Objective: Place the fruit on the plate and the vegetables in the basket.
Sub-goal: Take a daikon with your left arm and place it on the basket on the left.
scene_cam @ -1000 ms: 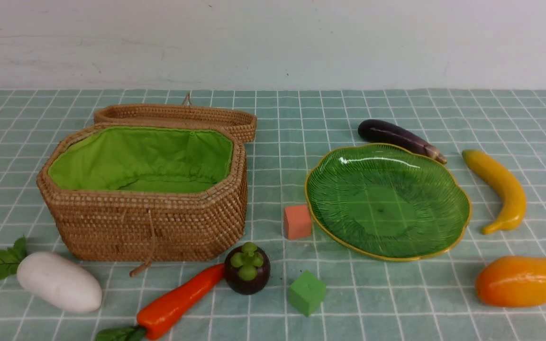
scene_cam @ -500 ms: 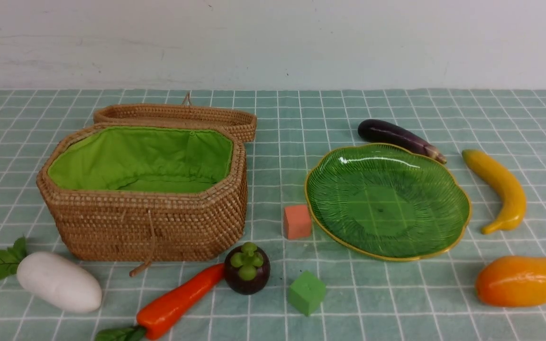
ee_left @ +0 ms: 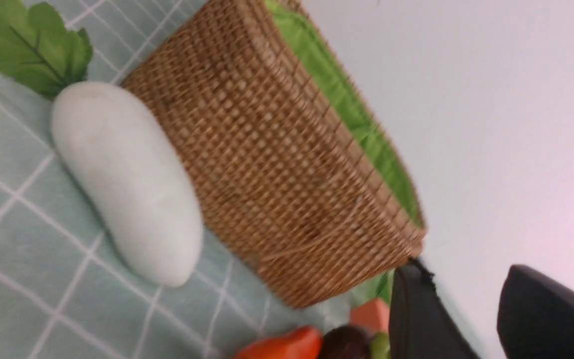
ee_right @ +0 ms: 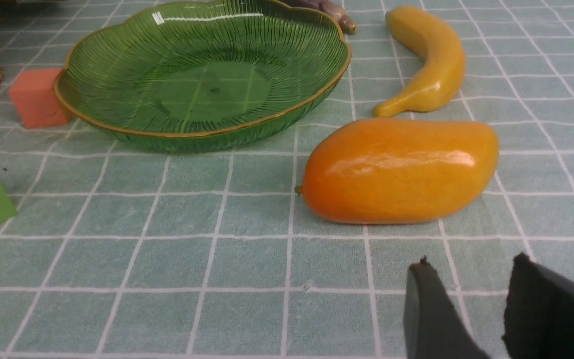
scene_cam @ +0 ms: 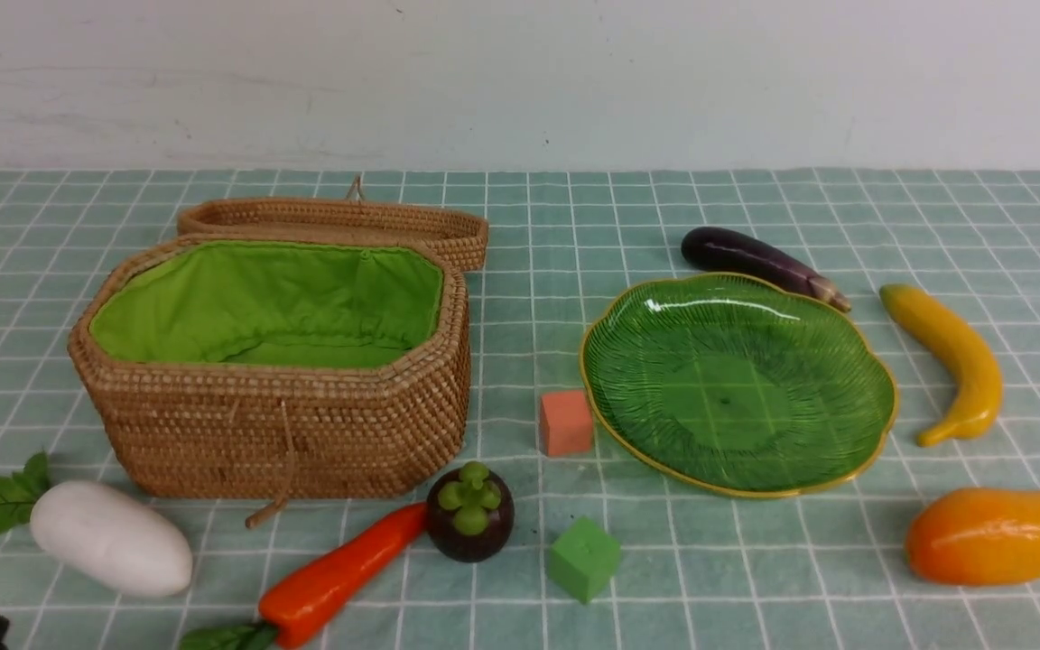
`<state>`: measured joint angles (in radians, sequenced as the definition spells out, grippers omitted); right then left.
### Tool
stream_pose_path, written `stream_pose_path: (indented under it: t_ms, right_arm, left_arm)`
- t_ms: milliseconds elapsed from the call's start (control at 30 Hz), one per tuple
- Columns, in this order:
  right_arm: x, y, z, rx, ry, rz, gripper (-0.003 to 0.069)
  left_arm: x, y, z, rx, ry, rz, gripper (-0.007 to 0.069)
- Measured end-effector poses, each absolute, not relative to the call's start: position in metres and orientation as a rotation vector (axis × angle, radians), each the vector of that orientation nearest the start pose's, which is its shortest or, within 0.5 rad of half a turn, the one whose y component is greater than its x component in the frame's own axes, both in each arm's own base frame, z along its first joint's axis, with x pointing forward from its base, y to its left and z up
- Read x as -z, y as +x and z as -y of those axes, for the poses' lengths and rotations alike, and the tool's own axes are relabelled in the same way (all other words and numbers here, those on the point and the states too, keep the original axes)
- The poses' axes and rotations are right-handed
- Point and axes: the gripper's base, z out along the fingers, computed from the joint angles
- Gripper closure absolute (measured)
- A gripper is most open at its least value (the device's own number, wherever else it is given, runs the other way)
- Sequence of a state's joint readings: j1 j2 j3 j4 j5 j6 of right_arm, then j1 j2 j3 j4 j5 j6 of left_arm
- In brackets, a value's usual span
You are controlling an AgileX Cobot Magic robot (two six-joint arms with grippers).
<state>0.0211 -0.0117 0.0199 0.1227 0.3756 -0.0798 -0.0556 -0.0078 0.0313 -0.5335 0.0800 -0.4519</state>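
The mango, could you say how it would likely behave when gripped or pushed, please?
The mango looks glossy, so it may slip in a grip. Its rounded belly suggests it could roll if nudged sideways. It seems a stiff, probably light toy.

A staged tabletop test setup: teal checked cloth (scene_cam: 520,208) against a bare white wall (scene_cam: 520,81).

I can't read any writing, label, brand, number or sign in any of my three feeds.
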Motion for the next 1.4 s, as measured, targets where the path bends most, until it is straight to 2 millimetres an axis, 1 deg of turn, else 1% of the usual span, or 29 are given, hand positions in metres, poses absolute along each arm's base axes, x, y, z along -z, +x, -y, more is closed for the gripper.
stream_pose_path:
  t_ms: [67, 167, 200, 267, 333, 367, 433, 467, 500, 567, 600, 633, 700, 767, 800, 833, 867, 900, 933, 1000, 1033, 1067, 1100, 1167, 1233, 1267, 1333, 1367, 1400]
  right_arm:
    - [-0.174, 0.052, -0.005, -0.08, -0.019, -1.865, 0.0418]
    - [-0.174, 0.052, -0.005, -0.08, -0.019, -1.865, 0.0418]
    - [-0.174, 0.052, -0.005, -0.08, -0.019, -1.865, 0.0418]
    - [-0.174, 0.052, -0.005, -0.08, -0.019, -1.865, 0.0418]
    - [-0.174, 0.052, -0.005, -0.078, -0.02, -1.864, 0.0418]
    - [-0.175, 0.053, -0.005, -0.076, -0.019, -1.85, 0.0418]
    - [-0.176, 0.054, -0.005, -0.094, 0.002, -1.825, 0.0418]
    - [-0.176, 0.054, -0.005, -0.106, 0.012, -1.817, 0.0418]
    - [-0.18, 0.054, -0.006, -0.19, 0.093, -1.779, 0.0418]
    - [-0.185, 0.055, -0.007, -0.311, 0.209, -1.717, 0.0418]
    - [-0.185, 0.055, -0.007, -0.315, 0.214, -1.716, 0.0418]
    - [-0.189, 0.056, -0.007, -0.393, 0.292, -1.662, 0.0418]
    - [-0.195, 0.056, -0.006, -0.512, 0.41, -1.581, 0.042]
    - [-0.197, 0.056, -0.007, -0.566, 0.454, -1.566, 0.0429]
    - [-0.203, 0.055, -0.009, -0.606, 0.459, -1.579, 0.0441]
    - [-0.204, 0.054, -0.01, -0.612, 0.457, -1.584, 0.0444]
    - [-0.219, 0.051, -0.016, -0.649, 0.398, -1.65, 0.0478]
    - [-0.226, 0.05, -0.017, -0.649, 0.38, -1.651, 0.0483]
    - [-0.251, 0.047, -0.023, -0.649, 0.274, -1.727, 0.0519]
    - [-0.285, 0.047, -0.028, -0.612, 0.122, -1.802, 0.0554]
    - [-0.284, 0.047, -0.029, -0.608, 0.109, -1.816, 0.0554]
    - [-0.319, 0.05, -0.034, -0.553, -0.052, -1.91, 0.058]
    - [-0.334, 0.053, -0.035, -0.527, -0.117, -1.952, 0.0589]
    - [-0.357, 0.059, -0.038, -0.494, -0.211, -2.017, 0.0596]
    - [-0.377, 0.066, -0.04, -0.48, -0.275, -2.064, 0.0599]
    - [-0.377, 0.066, -0.04, -0.48, -0.278, -2.063, 0.0599]
    - [-0.392, 0.071, -0.044, -0.492, -0.343, -2.076, 0.06]
    - [-0.394, 0.073, -0.045, -0.502, -0.364, -2.074, 0.06]
    - [-0.395, 0.073, -0.045, -0.504, -0.368, -2.075, 0.06]
  left_arm:
    - [-0.199, 0.057, 0.006, 0.856, -0.72, -1.453, 0.0396]
    - [-0.212, 0.055, 0.009, 0.875, -0.698, -1.48, 0.0455]
    - [-0.225, 0.055, 0.012, 0.86, -0.659, -1.538, 0.0507]
    - [-0.237, 0.058, 0.016, 0.815, -0.599, -1.633, 0.0559]
    - [-0.253, 0.065, 0.019, 0.763, -0.534, -1.736, 0.0613]
    - [-0.261, 0.073, 0.022, 0.718, -0.491, -1.839, 0.0637]
    - [-0.27, 0.084, 0.025, 0.665, -0.428, -1.972, 0.0638]
    - [-0.27, 0.085, 0.025, 0.666, -0.427, -1.986, 0.0638]
    - [-0.276, 0.093, 0.029, 0.631, -0.371, -2.121, 0.0638]
    - [-0.277, 0.103, 0.031, 0.592, -0.316, -2.275, 0.0638]
    - [-0.276, 0.104, 0.031, 0.586, -0.314, -2.284, 0.0638]
    - [-0.275, 0.111, 0.032, 0.561, -0.283, -2.374, 0.0638]
    - [-0.274, 0.124, 0.032, 0.523, -0.26, -2.456, 0.0638]
    - [-0.271, 0.132, 0.031, 0.5, -0.258, -2.489, 0.0638]
    - [-0.268, 0.137, 0.03, 0.481, -0.259, -2.51, 0.0638]
    - [-0.268, 0.138, 0.031, 0.481, -0.26, -2.512, 0.0638]
    - [-0.265, 0.146, 0.029, 0.453, -0.271, -2.53, 0.0638]
    - [-0.264, 0.148, 0.029, 0.449, -0.275, -2.536, 0.0638]
    - [-0.261, 0.156, 0.028, 0.425, -0.3, -2.544, 0.0638]
    - [-0.255, 0.166, 0.025, 0.391, -0.333, -2.552, 0.0638]
    - [-0.255, 0.167, 0.025, 0.387, -0.337, -2.553, 0.0638]
    - [-0.247, 0.176, 0.023, 0.349, -0.365, -2.573, 0.0638]
    - [-0.243, 0.18, 0.022, 0.322, -0.375, -2.587, 0.0638]
    - [-0.237, 0.184, 0.016, 0.261, -0.415, -2.607, 0.0638]
    - [-0.234, 0.187, 0.005, 0.21, -0.517, -2.598, 0.0638]
    - [-0.234, 0.187, 0.004, 0.204, -0.53, -2.595, 0.0638]
    - [-0.234, 0.188, -0.017, 0.156, -0.693, -2.542, 0.0638]
    - [-0.235, 0.188, -0.022, 0.157, -0.744, -2.522, 0.0638]
    - [-0.234, 0.188, -0.023, 0.158, -0.751, -2.52, 0.0638]
